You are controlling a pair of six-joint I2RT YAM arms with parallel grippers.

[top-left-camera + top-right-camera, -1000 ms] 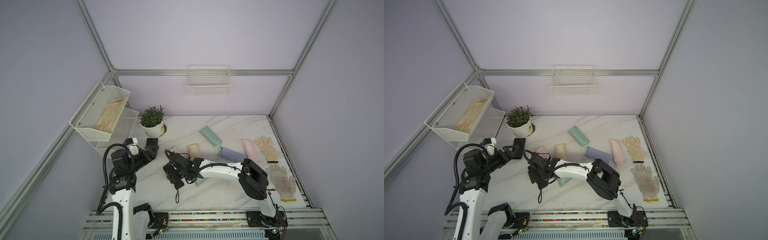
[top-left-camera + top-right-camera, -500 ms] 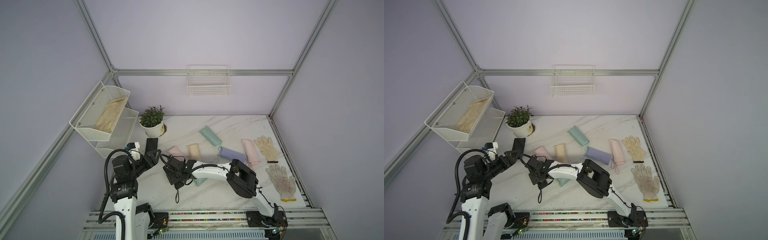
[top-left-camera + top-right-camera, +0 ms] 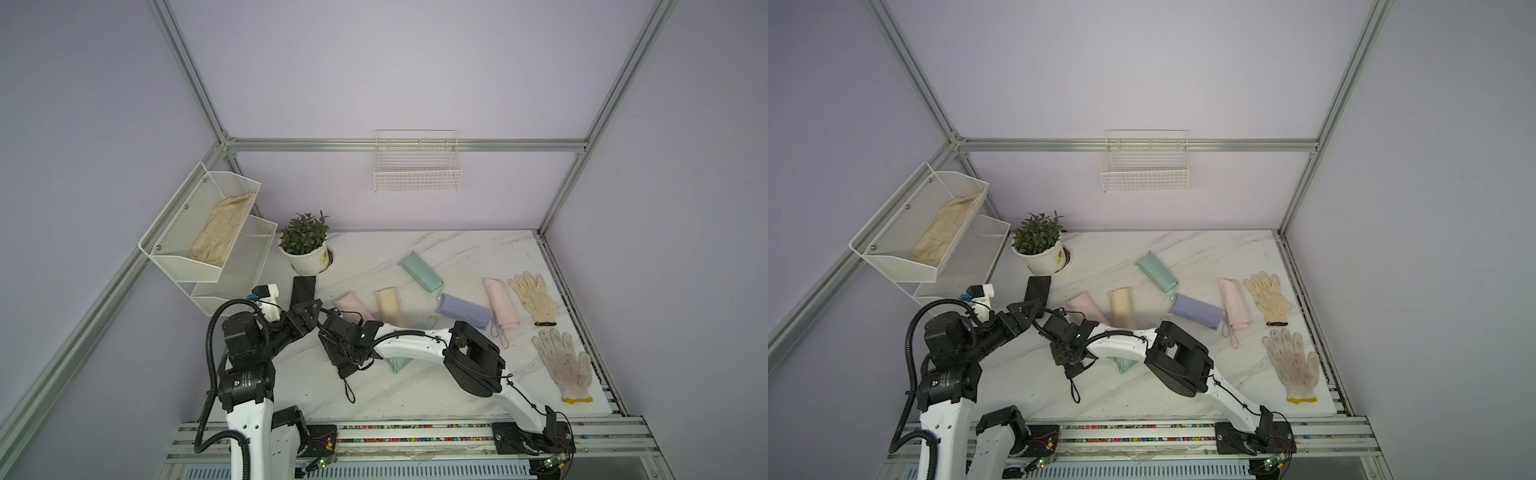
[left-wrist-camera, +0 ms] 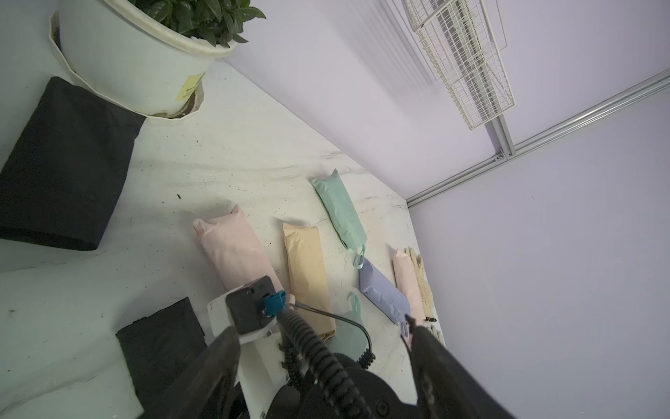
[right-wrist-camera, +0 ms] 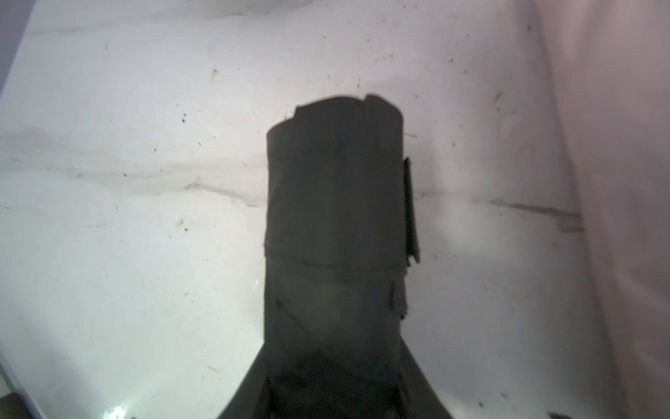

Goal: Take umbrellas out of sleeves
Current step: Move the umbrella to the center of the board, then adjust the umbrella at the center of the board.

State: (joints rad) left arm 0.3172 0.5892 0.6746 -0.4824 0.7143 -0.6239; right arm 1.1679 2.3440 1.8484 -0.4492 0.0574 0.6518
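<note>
My right gripper is low over the marble table, shut on the black umbrella, its jaws pressing both sides. The umbrella's wrist loop trails toward the front edge. The flat, empty black sleeve lies by the plant pot. My left gripper hovers open just left of the right wrist, holding nothing. Farther right lie a plump pink sleeve, a yellow one, a mint green umbrella, a lilac one and a pink one.
A second mint green umbrella lies under the right forearm. A potted plant stands at the back left beside a white mesh rack. Two cream gloves lie at the right edge. A wire basket hangs on the back wall.
The right gripper's jaws have closed in onto the black umbrella, and the right elbow swung left. The left arm has barely moved, its gripper still open.
</note>
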